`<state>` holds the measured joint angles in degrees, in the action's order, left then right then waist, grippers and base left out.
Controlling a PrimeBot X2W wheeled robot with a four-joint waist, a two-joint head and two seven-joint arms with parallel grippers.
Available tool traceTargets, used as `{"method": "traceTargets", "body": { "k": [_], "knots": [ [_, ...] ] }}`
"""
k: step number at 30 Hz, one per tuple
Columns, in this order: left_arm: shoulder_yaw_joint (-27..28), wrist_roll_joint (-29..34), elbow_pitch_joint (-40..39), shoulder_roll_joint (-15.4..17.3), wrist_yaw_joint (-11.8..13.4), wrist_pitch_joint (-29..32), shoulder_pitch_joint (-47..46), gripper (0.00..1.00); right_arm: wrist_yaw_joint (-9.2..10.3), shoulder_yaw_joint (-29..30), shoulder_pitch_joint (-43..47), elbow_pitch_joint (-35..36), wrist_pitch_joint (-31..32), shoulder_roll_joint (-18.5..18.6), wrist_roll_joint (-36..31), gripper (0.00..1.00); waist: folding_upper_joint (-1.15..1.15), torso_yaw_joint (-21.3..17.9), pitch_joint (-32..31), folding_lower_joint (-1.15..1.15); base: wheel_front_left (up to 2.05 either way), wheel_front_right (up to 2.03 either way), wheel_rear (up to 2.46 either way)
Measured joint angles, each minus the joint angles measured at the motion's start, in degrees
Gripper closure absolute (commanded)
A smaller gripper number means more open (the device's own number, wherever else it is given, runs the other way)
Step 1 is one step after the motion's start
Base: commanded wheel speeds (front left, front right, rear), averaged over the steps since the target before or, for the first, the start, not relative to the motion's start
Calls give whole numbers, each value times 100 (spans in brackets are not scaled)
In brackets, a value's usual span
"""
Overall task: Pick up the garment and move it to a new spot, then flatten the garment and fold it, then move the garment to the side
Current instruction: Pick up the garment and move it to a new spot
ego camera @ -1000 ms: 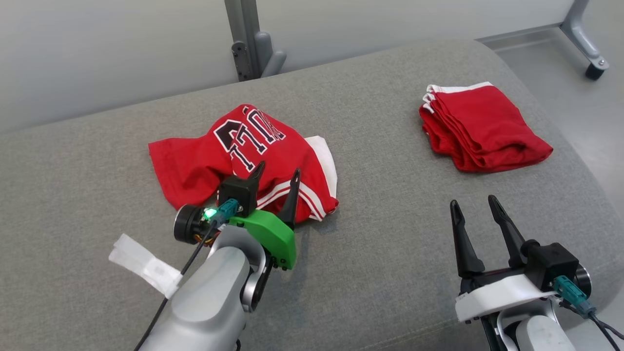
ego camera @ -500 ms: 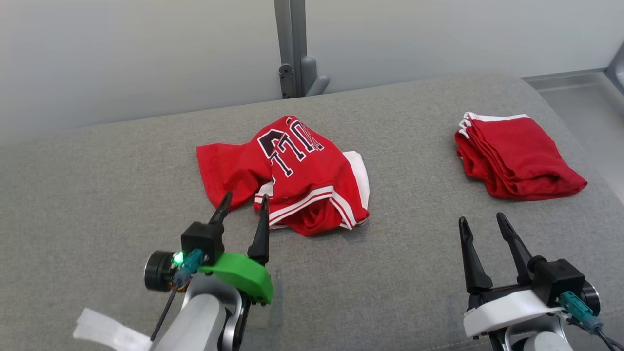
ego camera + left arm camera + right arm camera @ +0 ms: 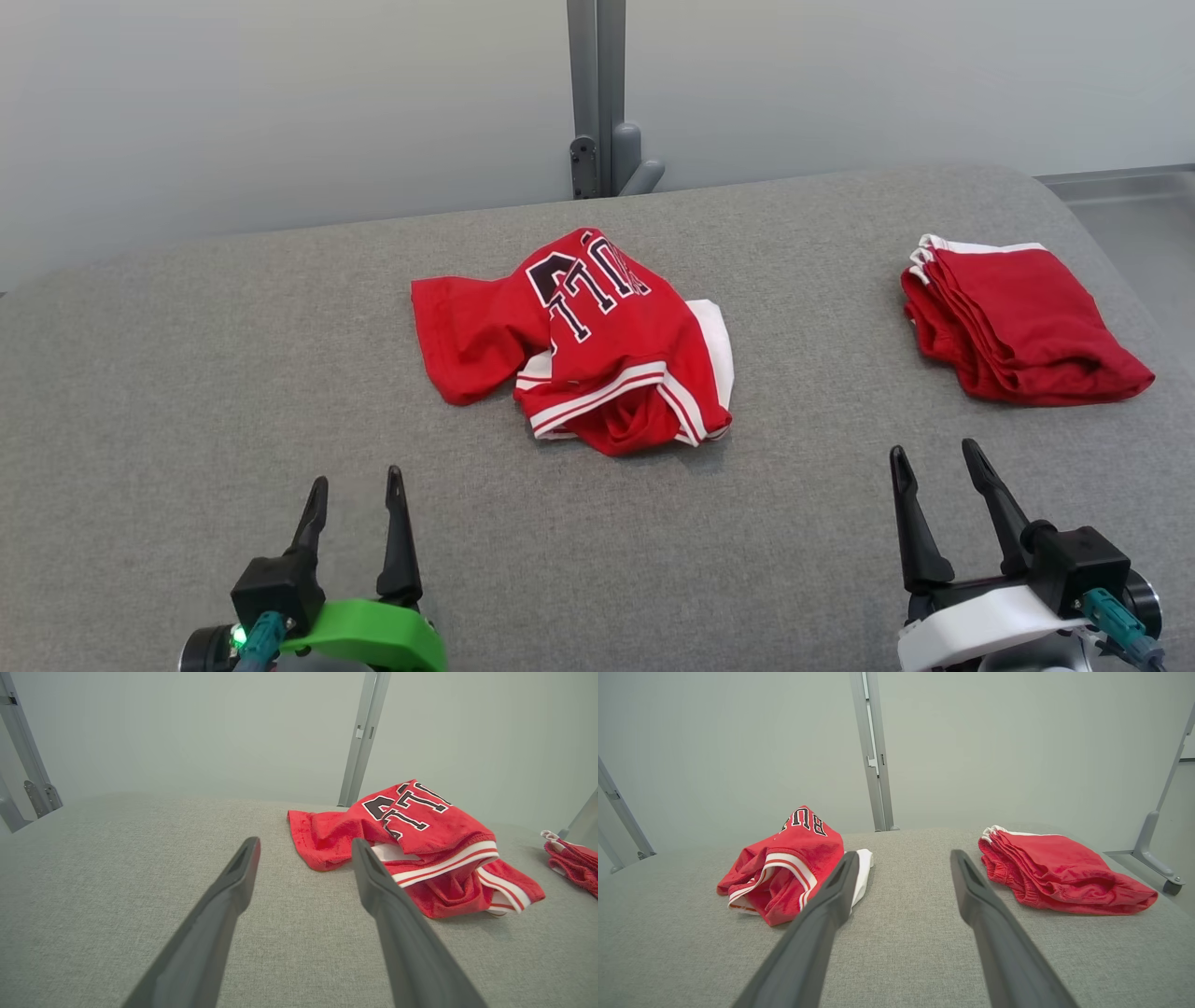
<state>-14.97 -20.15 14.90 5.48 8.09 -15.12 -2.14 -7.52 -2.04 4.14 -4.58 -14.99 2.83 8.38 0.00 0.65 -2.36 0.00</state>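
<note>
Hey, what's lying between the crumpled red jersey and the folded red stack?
Nothing: only bare grey cushion separates jersey and stack, seen in the head view.

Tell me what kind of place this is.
Likely a robot lab's garment-folding station: a grey fabric-covered table, a bare wall with a metal post, a crumpled red garment and a folded red stack.

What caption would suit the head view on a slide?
Left gripper and right gripper, both open, face a crumpled red jersey on a grey cushion; folded red clothing at right.
</note>
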Motion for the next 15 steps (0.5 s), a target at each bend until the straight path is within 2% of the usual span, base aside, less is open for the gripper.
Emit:
{"method": "traceTargets", "body": {
  "k": [5,15],
  "knots": [
    [283,135,-101,-67,-24,0,218,0,-1,18,26,-1,0,1,9,0,0,28,-1,0,0,0,0],
    [472,333,-67,-174,-181,0,244,0,-1,-18,27,-21,-1,1,26,0,0,68,-6,0,0,0,0]
  ]
}}
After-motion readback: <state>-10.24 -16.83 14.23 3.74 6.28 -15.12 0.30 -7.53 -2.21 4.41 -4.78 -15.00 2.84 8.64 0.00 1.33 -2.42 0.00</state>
